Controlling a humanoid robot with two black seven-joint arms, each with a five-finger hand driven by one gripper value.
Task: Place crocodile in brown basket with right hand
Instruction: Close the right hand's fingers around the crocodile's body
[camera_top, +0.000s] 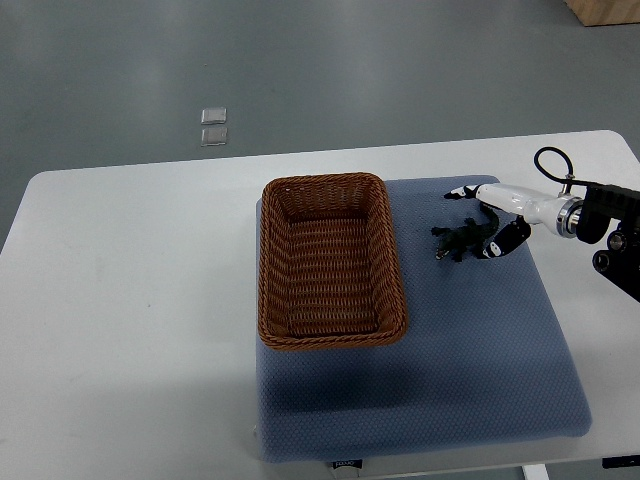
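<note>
Where basket tops mat, white table, floor

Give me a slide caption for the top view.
Right hand at the toy crocodile, which lies on the blue mat beside the empty brown basket.

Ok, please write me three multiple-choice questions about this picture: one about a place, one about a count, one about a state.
1. Where does the crocodile lie?
A. on the blue mat, right of the basket
B. inside the basket
C. on the bare white table

2. How many robot hands show?
A. none
B. one
C. two

3. The basket is:
A. overturned
B. holding a toy
C. empty

Answers: 1 A, it lies on the mat beside the basket; 2 B, only the right robot hand shows, next to the crocodile; 3 C, only its woven bottom shows.
</note>
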